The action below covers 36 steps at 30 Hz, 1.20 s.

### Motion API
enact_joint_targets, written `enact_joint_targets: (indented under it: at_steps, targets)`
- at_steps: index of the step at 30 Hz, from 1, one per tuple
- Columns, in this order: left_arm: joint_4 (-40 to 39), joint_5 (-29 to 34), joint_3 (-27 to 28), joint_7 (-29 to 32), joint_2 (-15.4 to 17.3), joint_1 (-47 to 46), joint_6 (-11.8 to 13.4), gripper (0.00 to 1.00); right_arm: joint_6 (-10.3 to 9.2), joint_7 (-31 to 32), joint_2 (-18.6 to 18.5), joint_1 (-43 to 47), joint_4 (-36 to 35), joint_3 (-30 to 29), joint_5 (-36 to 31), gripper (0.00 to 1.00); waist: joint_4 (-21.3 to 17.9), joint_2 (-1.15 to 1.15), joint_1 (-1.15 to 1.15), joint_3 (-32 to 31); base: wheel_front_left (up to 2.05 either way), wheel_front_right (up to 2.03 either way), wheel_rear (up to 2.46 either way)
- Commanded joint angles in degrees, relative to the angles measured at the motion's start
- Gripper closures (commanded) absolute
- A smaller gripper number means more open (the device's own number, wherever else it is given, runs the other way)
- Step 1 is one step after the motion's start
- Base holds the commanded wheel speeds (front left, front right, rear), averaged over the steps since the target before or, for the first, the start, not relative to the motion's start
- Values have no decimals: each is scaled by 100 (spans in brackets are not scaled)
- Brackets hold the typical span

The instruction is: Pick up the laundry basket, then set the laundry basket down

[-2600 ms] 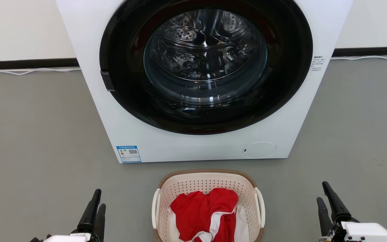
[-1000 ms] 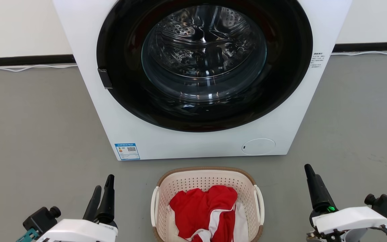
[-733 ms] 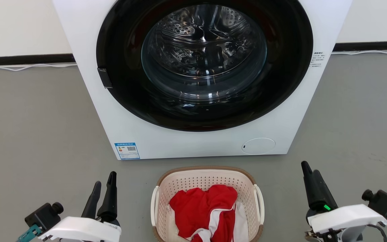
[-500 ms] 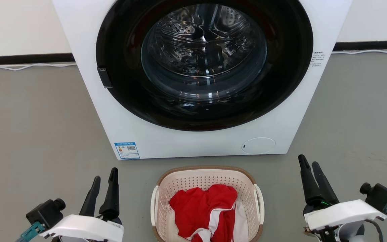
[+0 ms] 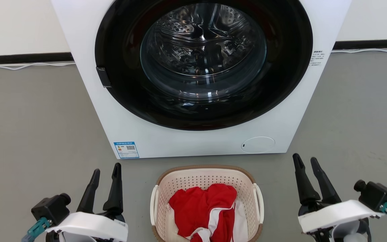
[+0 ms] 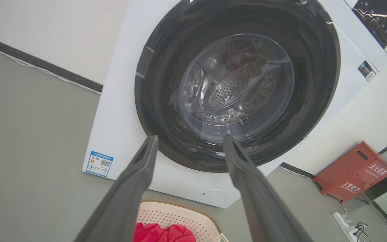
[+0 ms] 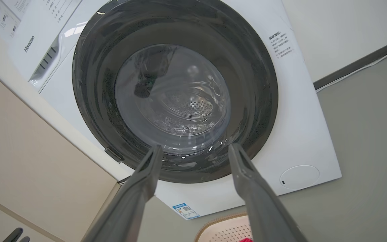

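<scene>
Flanking the laundry basket (image 5: 207, 178), your left gripper (image 5: 106, 168) and right gripper (image 5: 304, 157) are hanging spread, empty; uneven grabs are probably risking tipping.

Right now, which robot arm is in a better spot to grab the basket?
Left, but only slightly: the left gripper looks a little nearer the laundry basket than the right gripper. Both are open, one each side, so both probably lift together.

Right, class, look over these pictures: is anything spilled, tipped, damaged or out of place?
Nothing stands out. The basket sits upright on the floor before the washing machine, with clothes inside. The left claw and right claw hang open either side, touching nothing.
</scene>
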Motion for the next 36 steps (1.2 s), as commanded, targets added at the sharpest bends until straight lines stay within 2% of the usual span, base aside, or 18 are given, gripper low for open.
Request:
enact_joint_targets:
  at_steps: [1,36]
  targets:
    - [-205,145,94,-78,50,-318,40,0,30,-83,-52,-320,-202,115,-129,0,-1,0,0,1,0,0,0]
    - [-552,2451,-94,-665,84,-404,216,0,43,-671,-80,-485,-394,307,-2394,0,-39,0,0,89,0,0,0]
